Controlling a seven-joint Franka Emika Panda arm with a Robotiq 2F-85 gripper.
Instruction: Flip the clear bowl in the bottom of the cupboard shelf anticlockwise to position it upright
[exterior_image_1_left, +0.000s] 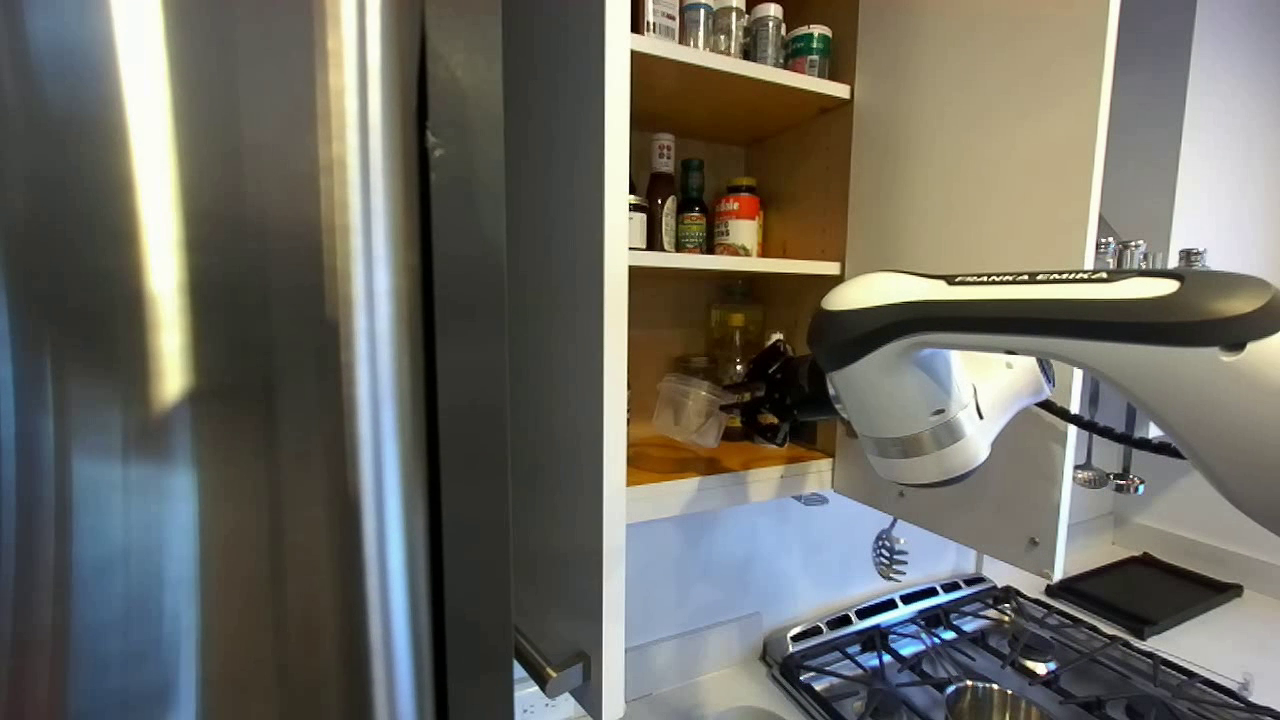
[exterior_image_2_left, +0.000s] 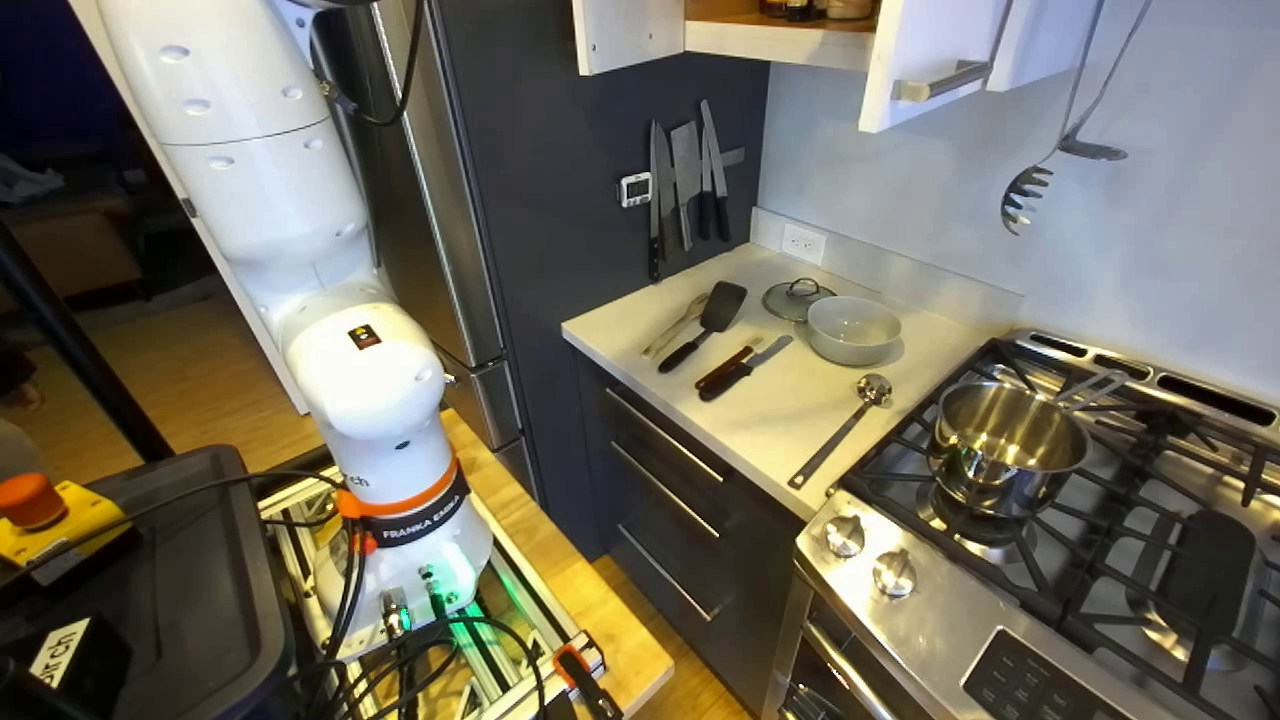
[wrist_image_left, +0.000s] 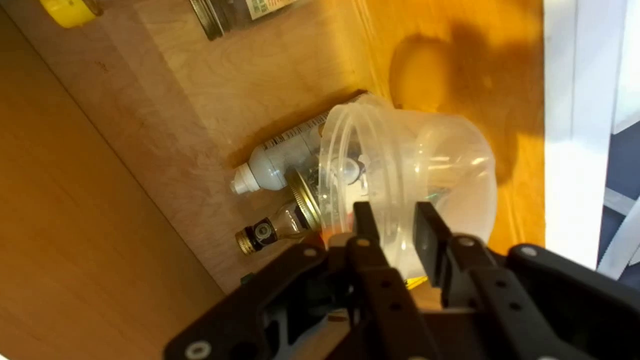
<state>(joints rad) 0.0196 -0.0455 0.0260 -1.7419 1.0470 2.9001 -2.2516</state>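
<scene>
The clear bowl (exterior_image_1_left: 690, 412) is inside the cupboard, over the bottom cupboard shelf (exterior_image_1_left: 655, 465). In an exterior view its rim faces mostly up and its body is tilted. It looks raised off the board, with shadow beneath. In the wrist view the bowl (wrist_image_left: 452, 165) has its opening toward the left, and the shelf board (wrist_image_left: 520, 210) shows on the right. My gripper (exterior_image_1_left: 735, 398) reaches in from the side, at the bowl's rim. In the wrist view its fingers (wrist_image_left: 392, 212) lie either side of the rim and look closed on it; the exact contact is hard to see.
A tall bottle with a yellow cap (exterior_image_1_left: 737, 350) stands behind the bowl. A white bottle (wrist_image_left: 280, 165) and a gold-lidded jar (wrist_image_left: 302, 197) stand close behind it. A shelf with jars (exterior_image_1_left: 735, 262) is above. An open cupboard door (exterior_image_1_left: 970, 180) flanks the arm.
</scene>
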